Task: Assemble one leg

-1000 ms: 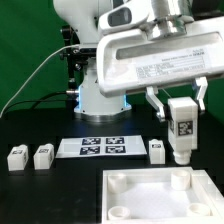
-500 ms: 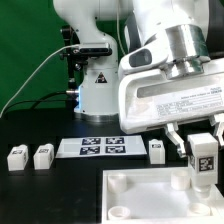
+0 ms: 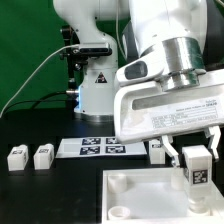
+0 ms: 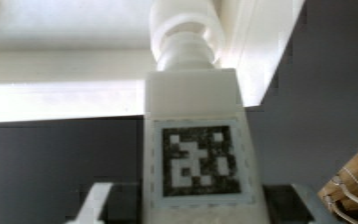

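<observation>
– While the hand (image 3: 197, 158) is clamped on the leg (image 3: 198, 176), where exactly does that leg sit?

– Upright over the near corner of the white tray piece (image 3: 150, 192), at the exterior view's right, with its tag facing the camera. In the wrist view its ribbed peg end (image 4: 185, 45) points at the tray. I cannot tell whether it touches.

– What could go wrong?

– The leg partly hides the socket beneath it. If the peg lands on the rim rather than in the hole, I'd expect it to jam, tilt between the fingers (image 4: 101, 208), or shove the tray along the surface (image 3: 40, 195).

– Anything nearby at risk?

– One spare leg (image 3: 157, 150) stands near the hand, so a sideways correction might knock it. The marker board (image 3: 100, 147) lies farther off.
</observation>
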{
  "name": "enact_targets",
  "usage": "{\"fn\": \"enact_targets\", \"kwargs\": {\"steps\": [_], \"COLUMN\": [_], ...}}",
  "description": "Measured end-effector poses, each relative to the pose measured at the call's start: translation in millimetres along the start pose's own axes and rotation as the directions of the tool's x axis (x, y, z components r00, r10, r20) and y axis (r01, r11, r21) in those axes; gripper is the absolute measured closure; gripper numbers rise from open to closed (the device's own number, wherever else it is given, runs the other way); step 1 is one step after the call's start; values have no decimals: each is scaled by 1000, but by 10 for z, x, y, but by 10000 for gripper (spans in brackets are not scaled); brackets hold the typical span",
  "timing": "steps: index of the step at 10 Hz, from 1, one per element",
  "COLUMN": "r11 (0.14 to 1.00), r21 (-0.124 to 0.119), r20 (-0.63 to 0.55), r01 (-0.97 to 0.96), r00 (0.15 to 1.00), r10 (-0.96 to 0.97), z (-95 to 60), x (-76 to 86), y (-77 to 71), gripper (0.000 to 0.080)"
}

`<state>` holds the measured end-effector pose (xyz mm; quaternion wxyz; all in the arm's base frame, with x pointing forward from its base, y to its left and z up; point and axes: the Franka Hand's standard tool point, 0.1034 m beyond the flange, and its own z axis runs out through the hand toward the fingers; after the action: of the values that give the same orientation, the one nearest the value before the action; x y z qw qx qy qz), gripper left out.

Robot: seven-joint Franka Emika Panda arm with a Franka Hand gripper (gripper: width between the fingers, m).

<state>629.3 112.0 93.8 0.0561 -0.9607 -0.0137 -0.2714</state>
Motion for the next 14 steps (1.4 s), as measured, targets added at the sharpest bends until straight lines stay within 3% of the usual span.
{"fn": "enact_targets", "kwargs": {"steps": [5,8,10,11,12,13,14], "r11": [1000,999,999,999,999,999,999], "r21": [1,-25,-28,-28,-28,-28,-28], "r20": [7,2,2,2,2,2,2], "r01": [0,-26,-19,-19,-19,-19,-19], "r00": [1000,1000,1000,1000,1000,1000,1000], "r10": [0,26,19,19,19,19,19], "z": [123,141,142,143,143,143,143], "x": [-76,-124,-124,-125,-125,-126,-126], "y": [-18,-32,-26,-27,-27,-27,-27], "gripper": [506,506,505,285,285,174,157]}}
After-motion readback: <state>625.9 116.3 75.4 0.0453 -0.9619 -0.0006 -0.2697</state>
